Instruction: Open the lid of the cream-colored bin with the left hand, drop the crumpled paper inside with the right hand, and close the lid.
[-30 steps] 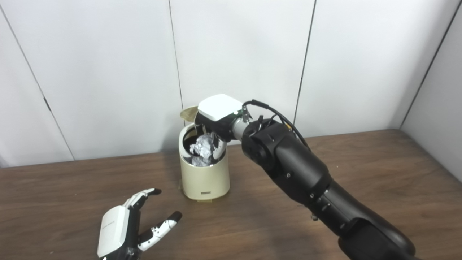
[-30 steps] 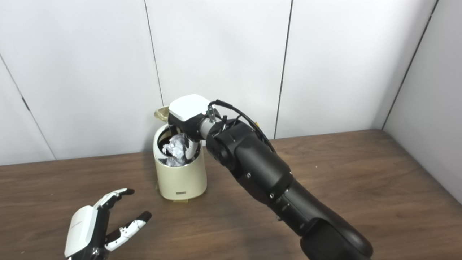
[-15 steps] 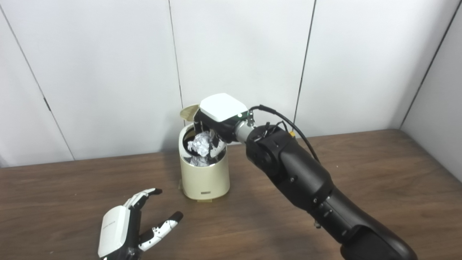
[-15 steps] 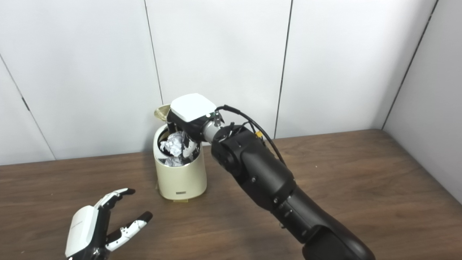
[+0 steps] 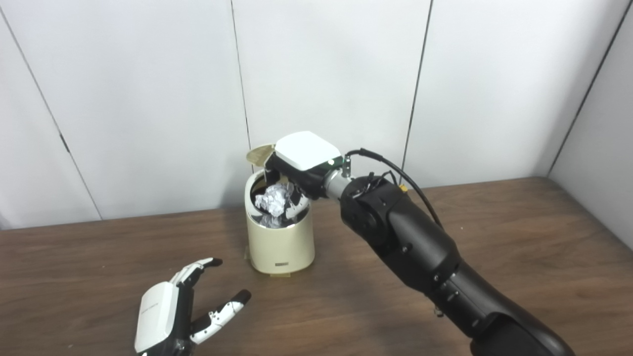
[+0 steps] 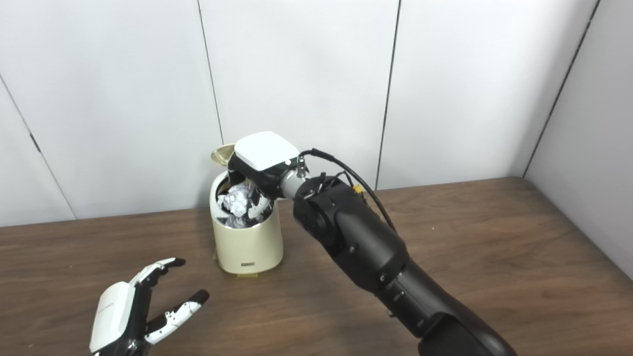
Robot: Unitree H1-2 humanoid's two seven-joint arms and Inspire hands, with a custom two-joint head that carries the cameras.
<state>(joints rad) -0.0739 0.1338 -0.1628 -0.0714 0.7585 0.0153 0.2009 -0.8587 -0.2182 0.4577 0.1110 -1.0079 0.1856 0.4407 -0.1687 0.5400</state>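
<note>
At the middle of the frame stands the bin (image 5: 280,242), cream, upright on the tabletop (image 5: 494,232), its lid (image 5: 259,155) tipped up and back at the upper left of its rim; the right robot hand (image 5: 301,165) hangs over the mouth, fingers curled down into the opening and closed on the paper (image 5: 273,200), a crumpled white ball held at rim height, just inside the mouth; whether it touches the inner wall I cannot tell.

The left robot hand (image 5: 170,314) sits at the lower left of the frame, well apart from the bin, fingers spread and holding nothing; so nothing is propping the lid, which seems to stand by itself.

The step in hand looks to be the release; to do it well, I judge, the fingers should spread while the ball is centred over the opening and below the rim, so that it falls clear and does not catch on the edge; the hand should then lift straight up, away from the raised lid, lest a knock bring it down early or shift the light bin; the left hand then has the lid to close.

Count: one bin, one lid, one paper ball, two hands.
</note>
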